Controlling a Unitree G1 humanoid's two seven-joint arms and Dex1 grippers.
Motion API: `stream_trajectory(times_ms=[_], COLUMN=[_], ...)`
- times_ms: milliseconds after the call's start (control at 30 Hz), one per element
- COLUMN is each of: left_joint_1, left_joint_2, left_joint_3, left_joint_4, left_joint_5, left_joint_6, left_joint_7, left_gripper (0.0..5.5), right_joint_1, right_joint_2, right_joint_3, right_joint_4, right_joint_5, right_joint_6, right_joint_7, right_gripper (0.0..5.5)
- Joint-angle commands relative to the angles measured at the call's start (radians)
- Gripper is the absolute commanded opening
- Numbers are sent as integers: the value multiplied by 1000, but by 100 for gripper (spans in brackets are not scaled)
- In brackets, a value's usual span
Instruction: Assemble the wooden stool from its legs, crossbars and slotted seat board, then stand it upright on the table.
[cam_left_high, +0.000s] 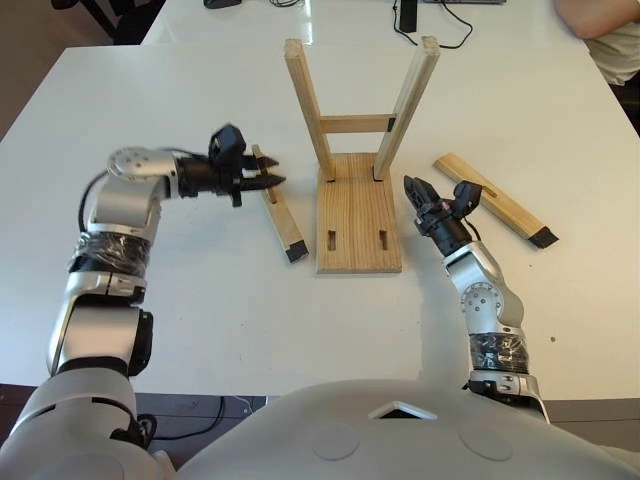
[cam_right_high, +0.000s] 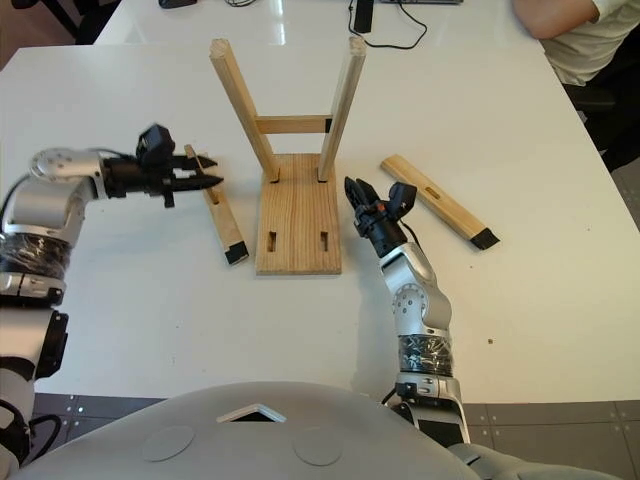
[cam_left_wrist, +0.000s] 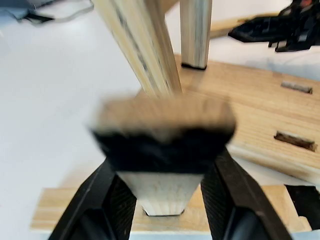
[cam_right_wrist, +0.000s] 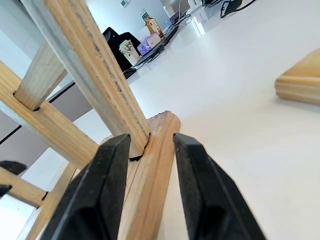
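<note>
My right claw (cam_left_high: 440, 197) hangs open and empty just beside the seat board (cam_left_high: 358, 215), which lies flat on the table (cam_left_high: 150, 100). My left claw (cam_left_high: 268, 181) sits over a loose leg (cam_left_high: 283, 222); I cannot tell if it is clamped. The board's far slots hold a leg pair (cam_left_high: 312, 105) joined by a crossbar (cam_left_high: 355, 124); the near slots (cam_left_high: 331, 239) stand vacant. The wood looks light, stiff and grippy, so I'd take legs mid-length.
</note>
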Motion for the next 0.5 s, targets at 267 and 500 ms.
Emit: stream_trajectory(times_ms=[267, 500], left_joint_1=[226, 192], left_joint_2=[151, -125], left_joint_3=[186, 470], left_joint_4=[-414, -642], left_joint_5=[13, -47], left_joint_6=[35, 385], left_joint_7=[143, 760], left_gripper=[235, 235], right_joint_1=[83, 82], right_joint_2=[-9, -36], right_joint_3=[-15, -29], right_joint_4=[-30, -19], right_joint_5=[-3, -5], right_joint_6=[14, 21], right_joint_7=[-20, -21], right_gripper=[158, 158])
